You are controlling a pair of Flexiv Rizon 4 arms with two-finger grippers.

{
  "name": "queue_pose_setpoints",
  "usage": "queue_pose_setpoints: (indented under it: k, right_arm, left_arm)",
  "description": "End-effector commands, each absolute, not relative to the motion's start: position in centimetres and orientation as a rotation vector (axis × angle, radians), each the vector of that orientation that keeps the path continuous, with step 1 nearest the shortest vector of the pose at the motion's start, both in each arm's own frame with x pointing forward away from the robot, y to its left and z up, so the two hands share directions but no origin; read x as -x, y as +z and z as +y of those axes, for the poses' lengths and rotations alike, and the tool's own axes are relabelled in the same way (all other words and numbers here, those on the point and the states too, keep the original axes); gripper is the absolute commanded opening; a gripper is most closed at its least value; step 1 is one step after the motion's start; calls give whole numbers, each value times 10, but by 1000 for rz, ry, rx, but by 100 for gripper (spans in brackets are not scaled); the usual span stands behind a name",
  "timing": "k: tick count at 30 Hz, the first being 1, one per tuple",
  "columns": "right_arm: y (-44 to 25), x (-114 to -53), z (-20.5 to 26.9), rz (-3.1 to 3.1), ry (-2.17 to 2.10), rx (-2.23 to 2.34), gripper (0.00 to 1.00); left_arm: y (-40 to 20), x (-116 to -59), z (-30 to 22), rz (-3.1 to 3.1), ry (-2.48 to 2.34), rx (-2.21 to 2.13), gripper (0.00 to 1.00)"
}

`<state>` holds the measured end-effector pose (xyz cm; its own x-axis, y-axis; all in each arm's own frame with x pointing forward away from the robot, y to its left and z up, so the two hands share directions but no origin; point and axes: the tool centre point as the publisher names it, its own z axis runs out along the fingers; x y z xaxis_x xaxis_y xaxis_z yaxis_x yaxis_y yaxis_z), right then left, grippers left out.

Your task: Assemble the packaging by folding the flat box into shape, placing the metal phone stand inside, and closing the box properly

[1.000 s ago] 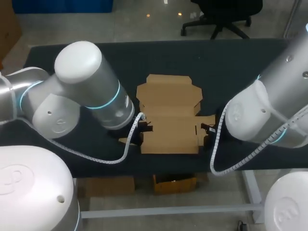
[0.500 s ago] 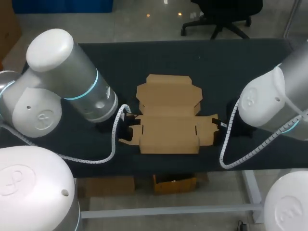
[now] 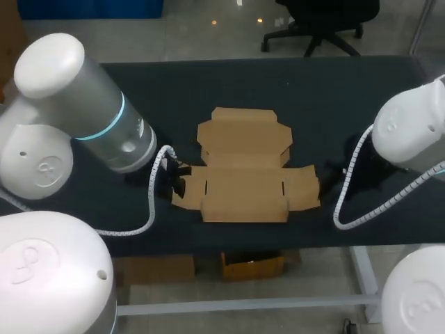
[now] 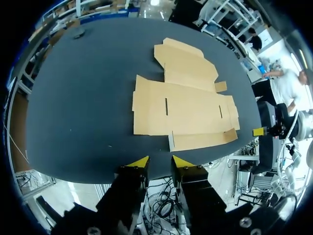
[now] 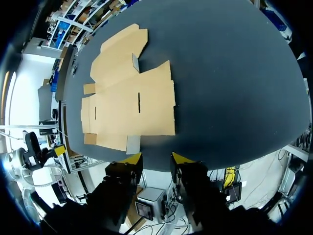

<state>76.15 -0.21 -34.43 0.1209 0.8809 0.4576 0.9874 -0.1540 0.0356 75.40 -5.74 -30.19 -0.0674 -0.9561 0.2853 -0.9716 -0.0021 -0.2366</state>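
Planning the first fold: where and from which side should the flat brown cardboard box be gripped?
The flat brown cardboard box lies flush on the dark table, so likely only its thin side flaps offer a hold: left flap from the left gripper, right flap from the right gripper, jaws sliding in level.

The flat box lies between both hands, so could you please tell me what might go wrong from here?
1. The box lies flat on the table, so the left hand or right hand, both open and empty, may push it rather than lift a flap.
2. It sits close to the table's near edge, so a slide could tip it off.
3. What looks like the phone stand lies well away from the box, near the table's far edge, so packing may stall.
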Motion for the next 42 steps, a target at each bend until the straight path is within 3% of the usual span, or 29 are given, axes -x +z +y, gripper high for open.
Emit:
queue_pose_setpoints:
  k: [1, 3, 6, 9, 42]
  right_arm:
    - [-335, -767, -16, -1734, -681, 1993, 47]
    - [-333, -771, -19, -1732, -685, 1992, 48]
    - [-330, -779, -22, -1730, -687, 1991, 52]
    - [-326, -787, -26, -1726, -689, 1988, 100]
    - [-304, -793, -43, -1669, -715, 2022, 100]
  left_arm:
    - [-295, -754, -50, -2186, 595, -2102, 66]
    - [-292, -756, -48, -2184, 597, -2099, 86]
    - [-288, -760, -46, -2182, 597, -2097, 100]
    - [-284, -764, -44, -2179, 601, -2094, 100]
    - [-252, -779, -23, -2281, 514, -2087, 100]
